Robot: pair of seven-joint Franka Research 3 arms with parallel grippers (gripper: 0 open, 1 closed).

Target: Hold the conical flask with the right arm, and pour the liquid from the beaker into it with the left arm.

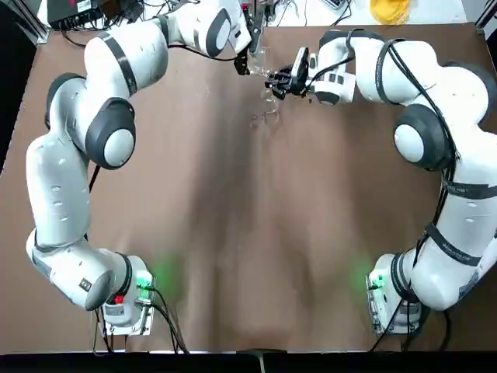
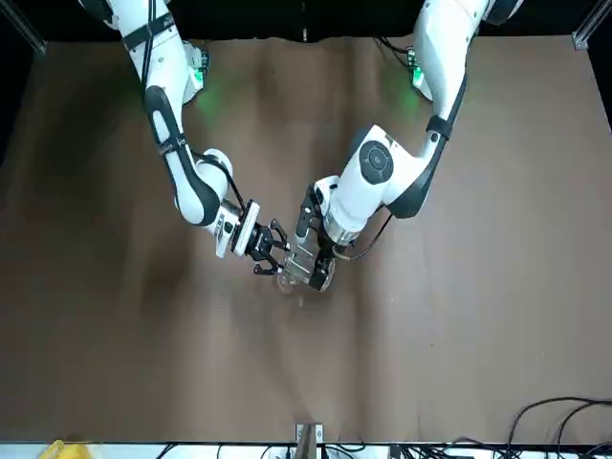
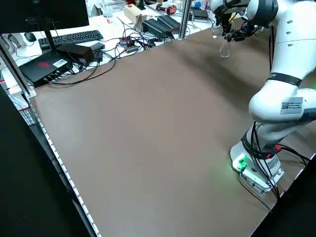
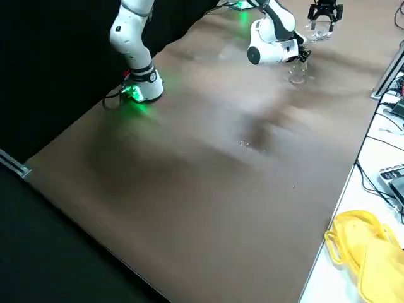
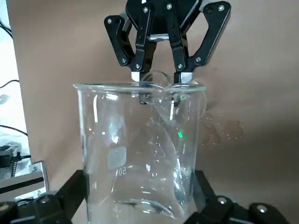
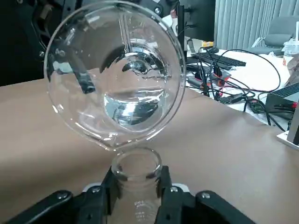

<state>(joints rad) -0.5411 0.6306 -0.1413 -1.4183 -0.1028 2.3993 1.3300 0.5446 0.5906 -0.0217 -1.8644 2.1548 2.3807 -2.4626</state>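
The brown table [image 1: 233, 233] is bare over its near and middle stretch, with a mottled matte surface; green lights glow at the two arm bases near the robot's edge. At the far middle of the table the two grippers meet. The right gripper [image 6: 135, 186] is clamped on the narrow neck of the conical flask [image 6: 136, 170], which is held up off the table with its mouth open upward. The left gripper [image 5: 140, 205] is clenched on the walls of the beaker [image 5: 140, 149], held raised and tipped over, its rim just above the flask's mouth and a pool of clear liquid gathered against the lower wall. In the top view both glass vessels show only as faint glints between the black fingers. A few small wet specks lie on the table near the flask. Beyond the far edge runs a white bench crowded with a keyboard [image 3: 71, 37], black cables [image 3: 123, 47] and boxes, with a monitor [image 3: 44, 10] above. A yellow plastic object [image 4: 366, 252] lies on that bench toward the robot's right.
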